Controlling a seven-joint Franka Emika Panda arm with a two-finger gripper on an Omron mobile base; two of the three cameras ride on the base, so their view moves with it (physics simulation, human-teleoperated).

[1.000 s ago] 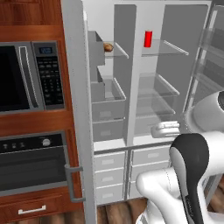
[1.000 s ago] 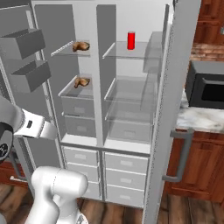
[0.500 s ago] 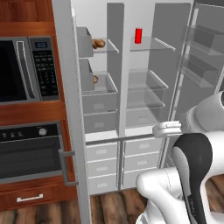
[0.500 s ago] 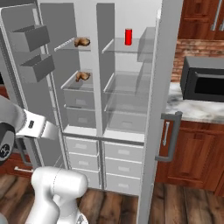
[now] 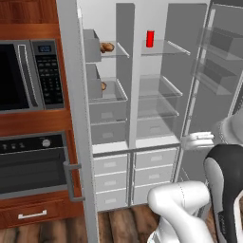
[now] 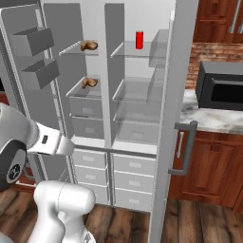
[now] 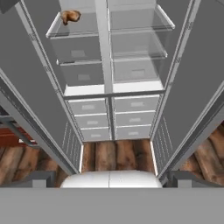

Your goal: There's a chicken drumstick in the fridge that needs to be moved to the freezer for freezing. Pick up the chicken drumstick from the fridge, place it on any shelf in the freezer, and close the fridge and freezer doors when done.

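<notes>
Golden-brown and lumpy, the chicken drumstick (image 6: pixel 88 45) looks to be the piece on the top glass shelf of the left-hand section, the fridge (image 6: pixel 85 102) — a similar golden-brown lump (image 6: pixel 89 82) sits one shelf down. My claw (image 7: pixel 111 178) hangs low with its tips wide apart, holding nothing. I'd rise and go in level, not catching the shelf rim. The freezer (image 6: pixel 135 102) alongside holds a red can (image 6: pixel 139 40) — both doors stand open.

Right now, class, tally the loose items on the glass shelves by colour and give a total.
Brown food pieces: 2 (upper, lower)
Red can: 1
Total: 3
</notes>
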